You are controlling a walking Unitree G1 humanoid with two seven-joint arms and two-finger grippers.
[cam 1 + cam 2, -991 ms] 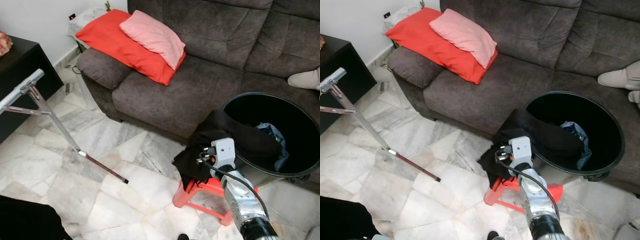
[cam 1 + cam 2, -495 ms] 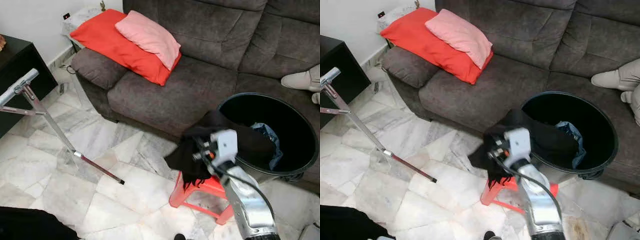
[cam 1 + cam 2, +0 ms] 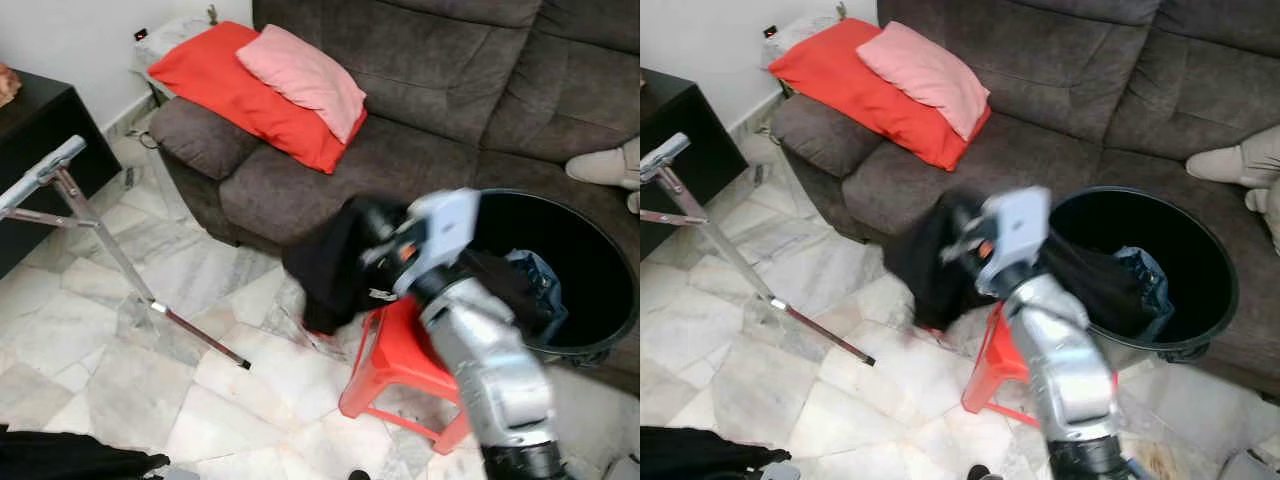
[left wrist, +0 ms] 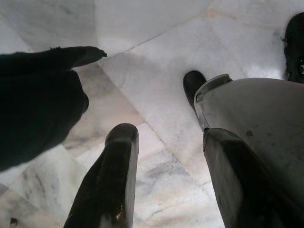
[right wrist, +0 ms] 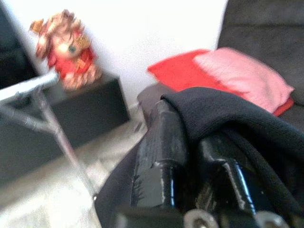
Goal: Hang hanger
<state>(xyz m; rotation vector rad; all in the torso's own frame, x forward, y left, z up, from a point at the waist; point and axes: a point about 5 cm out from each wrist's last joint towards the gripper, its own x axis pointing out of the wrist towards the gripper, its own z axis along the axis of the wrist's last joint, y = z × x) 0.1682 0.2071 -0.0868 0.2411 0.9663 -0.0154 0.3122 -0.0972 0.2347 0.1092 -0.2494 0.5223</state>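
A: Two end effectors are showing. Where are we seeing the right end effector (image 5: 190, 166)?

B: We are seeing it raised above the red stool (image 3: 400, 350), just beside the black bin (image 3: 600, 340) in front of the grey sofa (image 3: 420, 160). Its two black fingers (image 5: 159, 156) are sitting close together, clamped on a black garment (image 3: 325, 265).

A: How is the garment hanging?

B: We are watching it drape over the fingers and hang off them on the robot's left side, above the marble floor (image 3: 120, 370). More dark cloth is trailing from the wrist towards the bin, where something in blue denim (image 3: 535, 275) is lying inside.

A: And the hanger?

B: We are not making one out. A thick black curve is running beside the fingers in the right wrist view, but we cannot tell whether it is a hanger or a cable.

A: What about the left end effector (image 4: 168, 137)?

B: We are seeing it pointing down at the floor, its fingers apart and gripping nothing. A dark cloth (image 4: 33, 99) is hanging above the tiles just beside it.

A: Anything else around?

B: A metal rack (image 3: 95, 235) is standing on the floor well to the robot's left, a pink pillow (image 3: 305, 75) is resting on a red cushion (image 3: 215, 80) at the sofa's end, and a small doll (image 5: 66, 47) is sitting on a black cabinet (image 5: 85, 109) by the wall
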